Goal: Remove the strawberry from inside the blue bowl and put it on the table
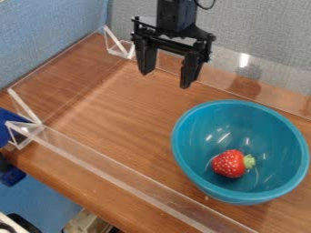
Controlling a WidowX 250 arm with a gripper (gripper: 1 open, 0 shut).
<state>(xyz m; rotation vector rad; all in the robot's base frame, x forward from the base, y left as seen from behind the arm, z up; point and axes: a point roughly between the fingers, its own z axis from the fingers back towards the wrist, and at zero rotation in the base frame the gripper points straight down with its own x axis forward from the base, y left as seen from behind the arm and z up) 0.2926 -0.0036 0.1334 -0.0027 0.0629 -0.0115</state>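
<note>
At the left, the tabletop (115, 100) is a reddish-brown wooden surface with visible grain. A clear acrylic strip (109, 168) runs along its near edge, from the left side toward the bottom of the picture, and a second clear strip (243, 68) stands along the far edge. Between the 2 strips, the left and middle parts of the wood give wide open room.

Near the top centre, the gripper (169, 69) hangs above the tabletop and points straight down. Its 2 black jaws stand wide apart, open, with nothing between them. It is well apart from the bowl, up and to the left of it, and it touches nothing.

At the right, the blue bowl (195, 136) sits upright on the tabletop, with its near rim just beside the near acrylic strip. The strawberry (228, 164) lies inside the bowl, on the bottom, toward the near side. It lies on its side: its long axis is about level in the picture, the green leafy cap points to the right and the red body points to the left. The bowl wall rises around it on every side.
</note>
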